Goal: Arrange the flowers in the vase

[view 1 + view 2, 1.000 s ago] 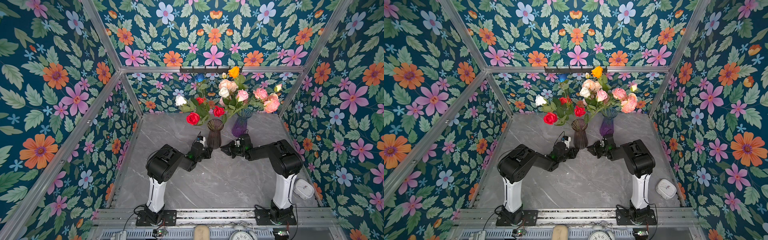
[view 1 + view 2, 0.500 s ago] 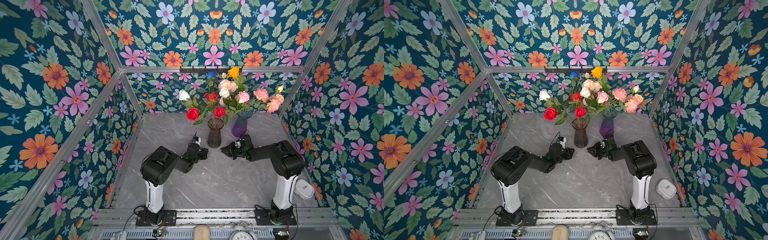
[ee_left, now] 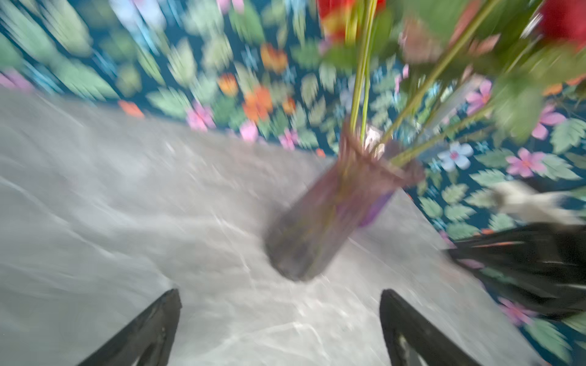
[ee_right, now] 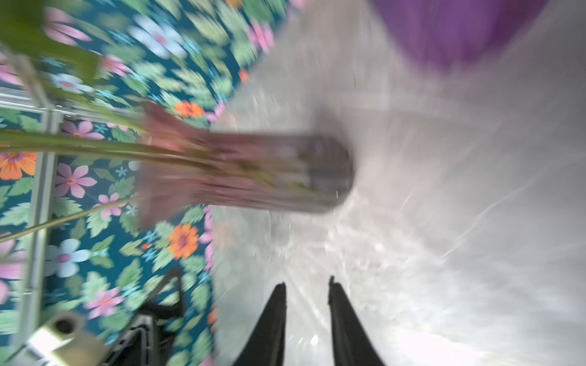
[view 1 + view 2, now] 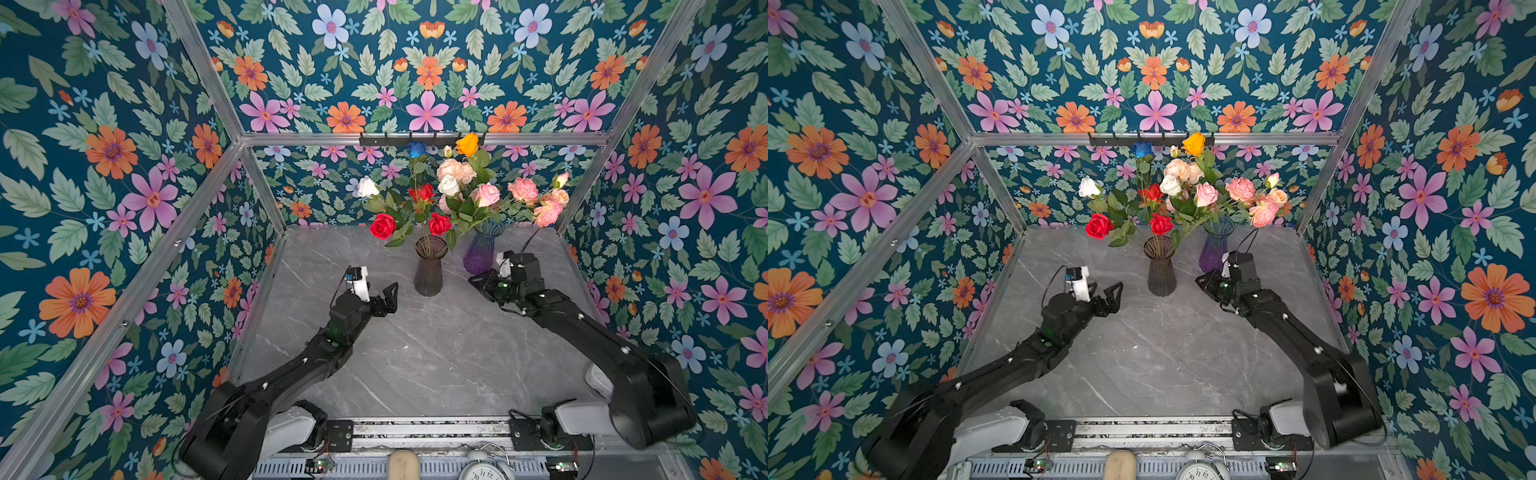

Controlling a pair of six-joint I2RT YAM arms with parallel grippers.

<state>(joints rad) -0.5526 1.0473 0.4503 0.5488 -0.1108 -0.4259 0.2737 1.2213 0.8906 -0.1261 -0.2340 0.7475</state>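
flowers [image 5: 486, 194]: stood in two vases at the back of the counter [image 5: 415, 353], red, white and blue ones in the smoky vase [image 5: 430, 266], pink, peach and orange ones in the purple vase [image 5: 482, 249] | left gripper [image 3: 279, 293]: spread wide, nothing held, kept near the smoky vase | right gripper [image 4: 306, 282]: parted narrowly, nothing held, kept beside the purple vase

- Flowers [image 5: 486, 194]: red, white, pink, peach, orange and 1 blue, with green stems and leaves.
- Brown vase [image 5: 429, 272]: smoky, see-through, ribbed.
- Purple vase [image 5: 481, 251]: violet below, bluish at the rim.
- Tabletop [image 5: 436, 353]: grey marble with thin white veins.
- Wallpaper [image 5: 124, 166]: dark teal, printed with pink, orange and pale-blue flowers and green leaves.
- Arms [image 5: 324, 349]: black.
- Frame [image 5: 291, 139]: silver.
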